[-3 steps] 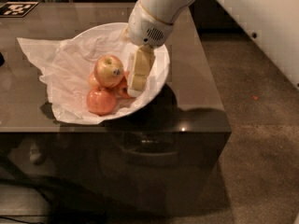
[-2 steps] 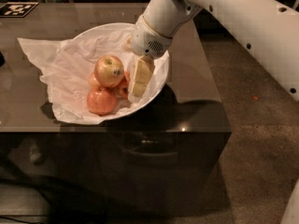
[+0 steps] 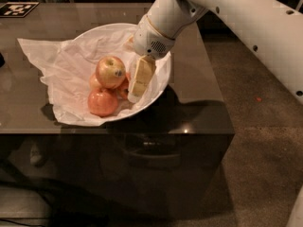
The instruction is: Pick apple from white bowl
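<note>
Brown and shiny, the table (image 3: 203,79) fills most of the view, and a speckled floor (image 3: 255,150) shows past its right edge. A big white robot arm (image 3: 246,18) comes in from the top right corner and bends down over the table. White paper (image 3: 52,65), thin and all crumpled, lies inside the white bowl (image 3: 106,28) and spills out over its left side onto the table top. The white bowl is wide and round, and it sits close to the front edge of the table. The gripper (image 3: 135,94) hangs from the end of the arm and points down into the right half of the bowl, just beside the apples (its pale yellow tip is very near them, maybe touching, but I cannot be sure). The gripper is open. The apples lie in a little heap on the paper in the bowl. The top apple (image 3: 110,71) is yellow and red and rests on the others. The lower apple (image 3: 102,102) is redder and lies nearer the front rim. A third apple (image 3: 123,90) peeks out between them, right next to the gripper. A small black and white marker (image 3: 16,8) lies flat on the far left corner of the table
</note>
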